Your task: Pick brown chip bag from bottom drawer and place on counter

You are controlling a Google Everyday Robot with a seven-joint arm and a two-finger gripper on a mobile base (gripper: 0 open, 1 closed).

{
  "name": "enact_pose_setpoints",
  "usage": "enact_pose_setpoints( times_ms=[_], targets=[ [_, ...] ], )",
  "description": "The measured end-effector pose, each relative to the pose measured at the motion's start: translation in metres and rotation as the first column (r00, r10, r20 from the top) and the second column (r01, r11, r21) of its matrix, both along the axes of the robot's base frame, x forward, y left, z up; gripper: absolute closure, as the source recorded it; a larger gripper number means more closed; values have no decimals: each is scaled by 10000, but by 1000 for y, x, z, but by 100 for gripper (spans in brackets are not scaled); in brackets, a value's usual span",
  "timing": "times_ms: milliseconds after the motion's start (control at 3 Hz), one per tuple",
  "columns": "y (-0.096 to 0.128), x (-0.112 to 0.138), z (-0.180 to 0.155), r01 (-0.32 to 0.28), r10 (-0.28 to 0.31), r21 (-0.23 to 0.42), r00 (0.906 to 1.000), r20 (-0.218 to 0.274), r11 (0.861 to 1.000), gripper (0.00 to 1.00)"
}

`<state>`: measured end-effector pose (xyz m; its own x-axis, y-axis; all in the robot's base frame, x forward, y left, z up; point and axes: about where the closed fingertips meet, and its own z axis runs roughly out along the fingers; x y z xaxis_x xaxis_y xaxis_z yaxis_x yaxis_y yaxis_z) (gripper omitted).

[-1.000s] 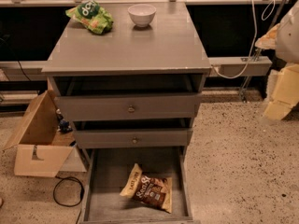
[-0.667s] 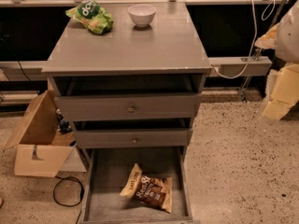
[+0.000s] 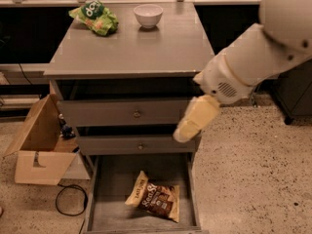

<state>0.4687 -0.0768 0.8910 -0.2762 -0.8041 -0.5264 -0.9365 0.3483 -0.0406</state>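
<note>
The brown chip bag [image 3: 155,199] lies flat on the floor of the open bottom drawer [image 3: 109,191], right of its middle, with tan ends showing. The grey counter [image 3: 131,48] tops the cabinet. My white arm reaches in from the upper right. My cream gripper [image 3: 184,132] points down and left in front of the right end of the middle drawer. It is above the bag, a little to its right, and well apart from it. It holds nothing that I can see.
A green chip bag [image 3: 95,17] and a white bowl [image 3: 148,14] sit at the back of the counter. The two upper drawers [image 3: 122,113] are closed. An open cardboard box [image 3: 36,152] and a black cable [image 3: 68,201] lie on the floor to the left.
My arm has swung in from the right edge to the front of the cabinet, bringing the gripper over the drawer's right side. The view has not shifted. The bag has not moved.
</note>
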Motion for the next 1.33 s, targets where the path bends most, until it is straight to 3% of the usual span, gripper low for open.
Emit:
enact_pose_setpoints(
  times_ms=[667,1000,1333],
  targets=[
    [7,7,5,94,-101,262,9996,274,9996,0],
    [9,13,-45,-24,18,356,9998,173,9994,0],
    [5,14,-154,-167,180,413,9994,-297,9990,0]
  ],
)
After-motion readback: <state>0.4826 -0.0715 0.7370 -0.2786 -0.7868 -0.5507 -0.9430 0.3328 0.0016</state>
